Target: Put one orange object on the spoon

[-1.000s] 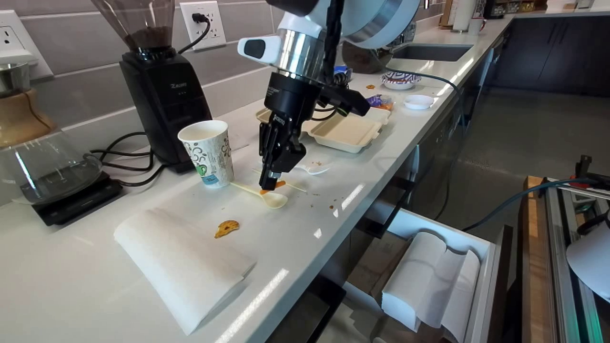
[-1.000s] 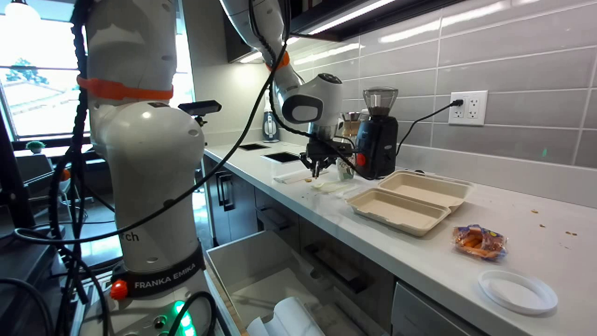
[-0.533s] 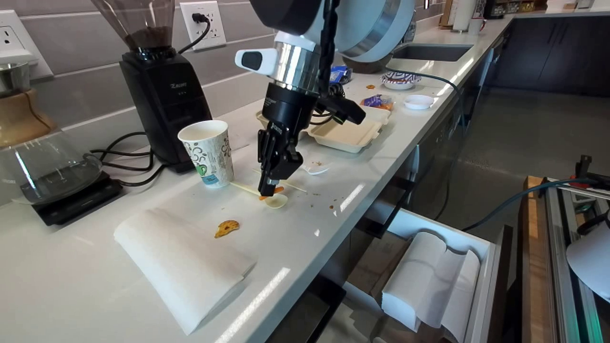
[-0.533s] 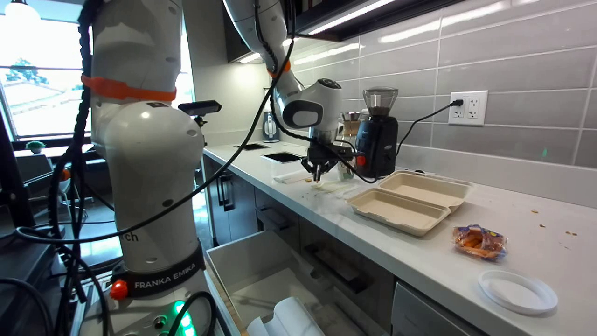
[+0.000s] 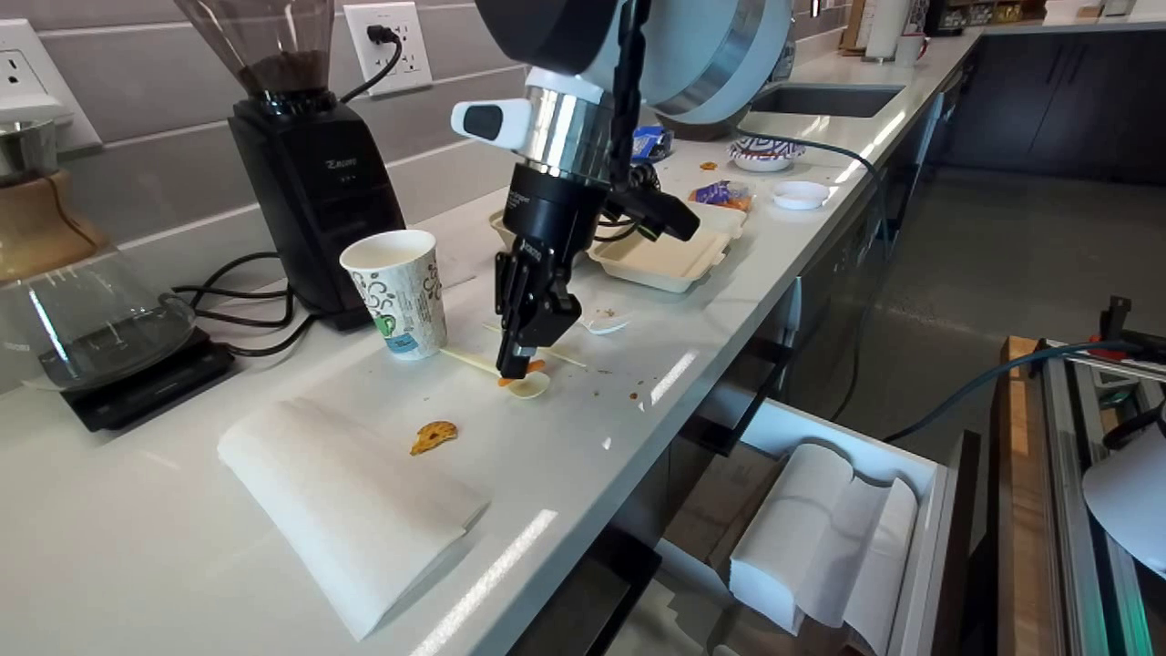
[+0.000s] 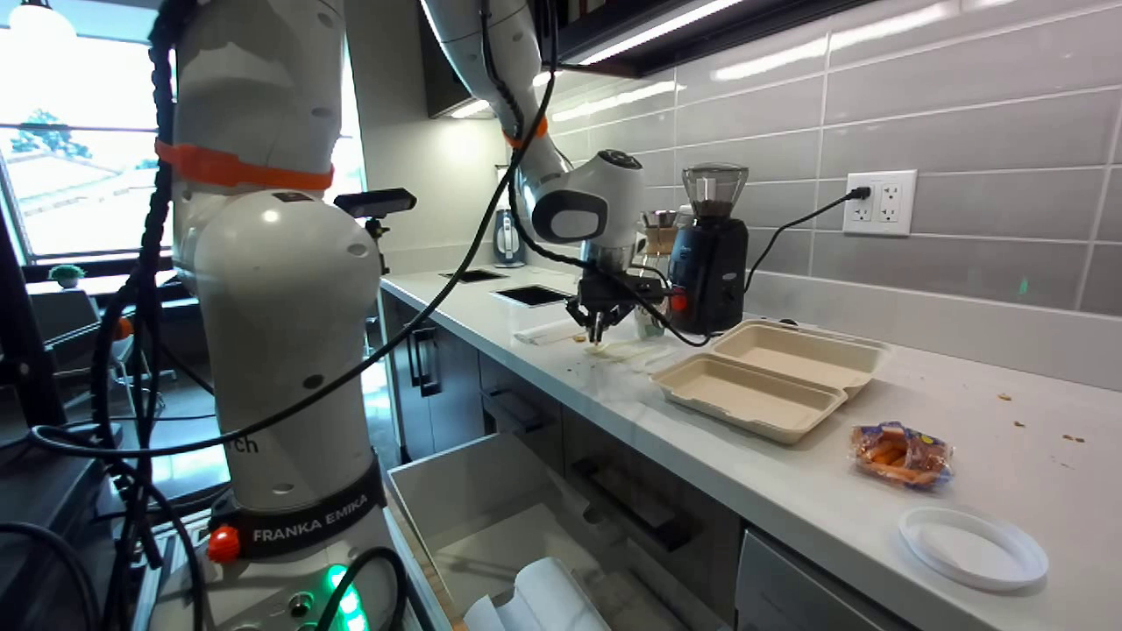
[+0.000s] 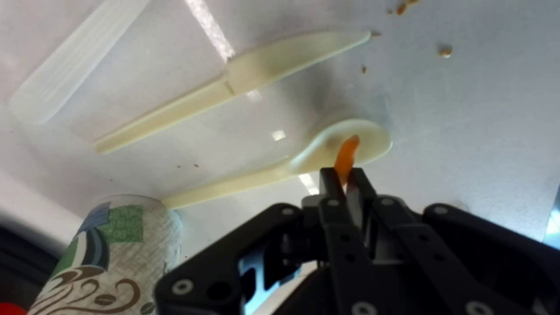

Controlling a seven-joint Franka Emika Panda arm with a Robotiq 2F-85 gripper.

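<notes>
Pincer [image 7: 343,176] grips the orange object [image 7: 347,154] over the spoon [image 7: 306,161]; placing seems in hand, next wanting slight lowering, then release

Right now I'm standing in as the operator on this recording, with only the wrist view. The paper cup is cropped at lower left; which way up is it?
Observer: In an exterior view the paper cup stands upright, its open mouth facing up.
Operator: And what's gripped? I see only one end.
Observer: In an exterior view the orange object shows on both sides of the gripper.
Operator: Anything lower down that I'd miss?
Observer: A drawer stands open below the countertop, in both exterior views.
</notes>
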